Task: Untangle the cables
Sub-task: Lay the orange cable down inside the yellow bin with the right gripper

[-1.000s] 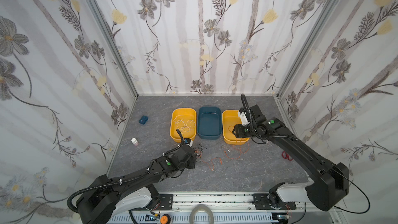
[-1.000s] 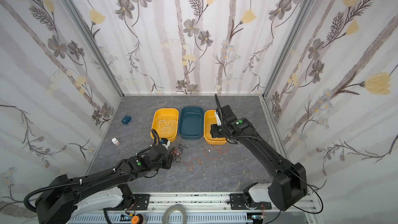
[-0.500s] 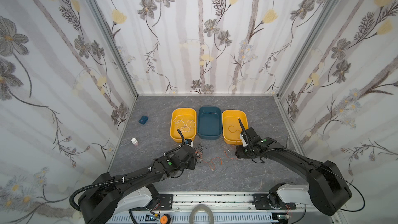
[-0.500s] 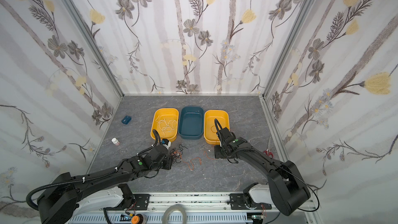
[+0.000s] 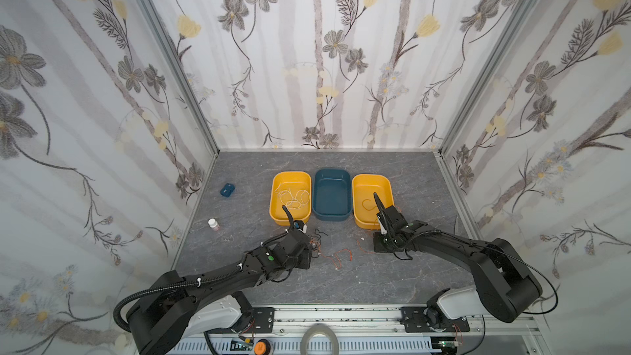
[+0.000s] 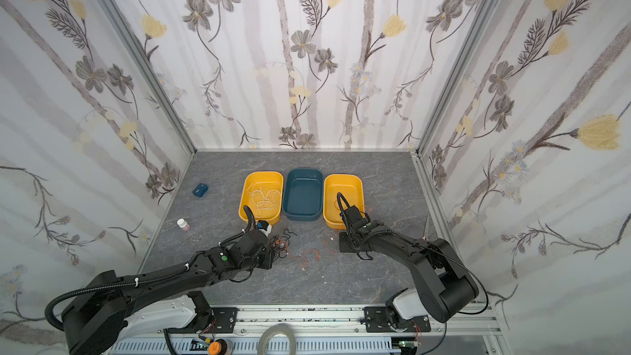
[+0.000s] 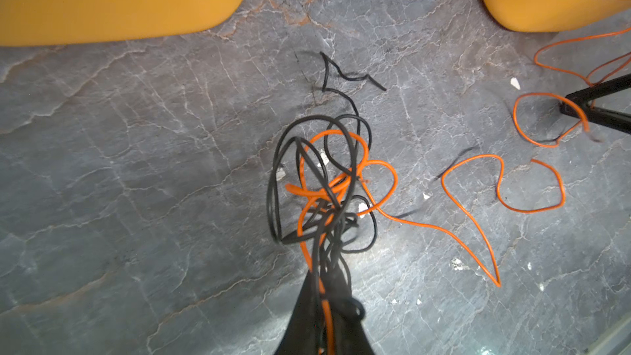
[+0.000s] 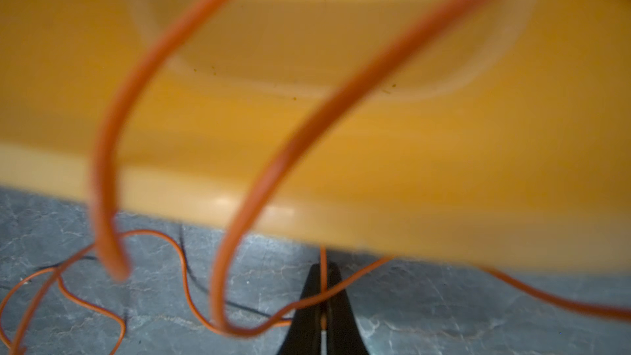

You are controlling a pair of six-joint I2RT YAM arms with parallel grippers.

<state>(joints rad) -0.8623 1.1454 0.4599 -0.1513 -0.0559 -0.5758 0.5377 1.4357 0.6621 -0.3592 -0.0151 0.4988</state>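
counter: grey marbled slab point(image 5: 392, 278), hard, matte.
bins: smooth plastic tubs. The left yellow bin point(image 5: 275, 199) holds white cables point(image 5: 295, 196), the teal bin point(image 5: 333, 196) is bare, and the right yellow bin point(image 5: 370, 182) holds an orange loop point(image 5: 368, 204).
progress: roughly half, I judge. White is sorted and the knot remains.
my left pincer point(image 7: 322, 288): clamped on the black-orange knot point(image 7: 327, 192) near the left yellow bin.
my right pincer point(image 8: 322, 288): pinched closed on a thin orange cable point(image 8: 323, 261) beside the right yellow bin.

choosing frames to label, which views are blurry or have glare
Right wrist view: the near orange cable loops and yellow bin are badly out of focus; only the table is sharp. Left wrist view: crisp on the tangle, with a mild glare patch on the table. Both top views: evenly lit, cables tiny.
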